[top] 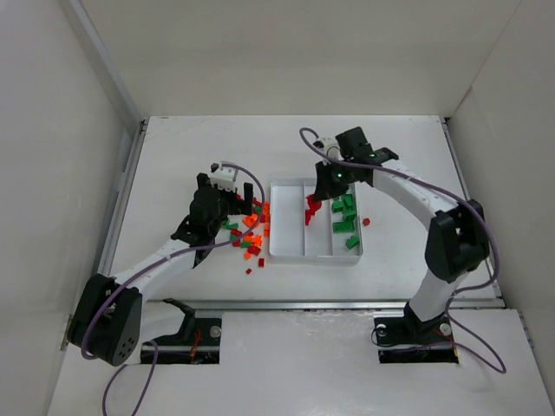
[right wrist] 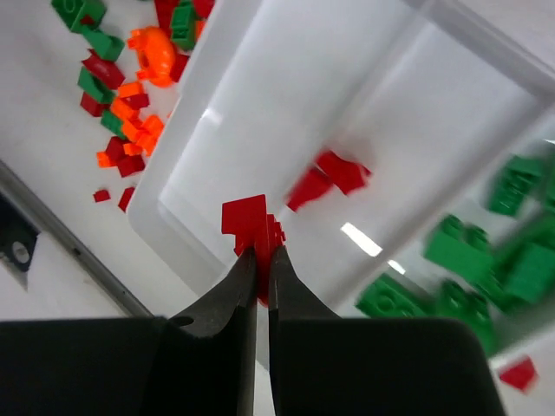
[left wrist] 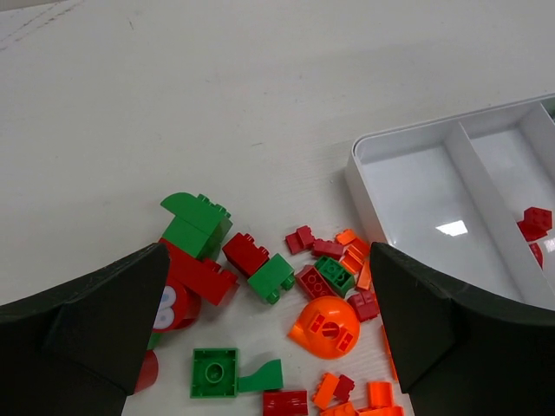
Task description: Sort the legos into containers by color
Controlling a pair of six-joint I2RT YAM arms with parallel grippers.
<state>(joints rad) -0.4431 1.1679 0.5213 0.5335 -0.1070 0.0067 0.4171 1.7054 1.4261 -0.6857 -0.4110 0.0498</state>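
Wrist camera alone reveals right gripper (right wrist: 262, 253) pinching red lego (right wrist: 245, 220)

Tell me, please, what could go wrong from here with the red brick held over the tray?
The right jaws pinch the red brick only by its edge; it may twist or slip early.
Released off-target, it could fall among the green bricks rather than beside the reds.
The left jaws stand open over a tight mixed pile; they may pick up two colours.

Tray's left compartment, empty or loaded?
Empty: the left compartment shows bare white floor in top and left wrist views; red legos lie in the middle one, green legos in the right.
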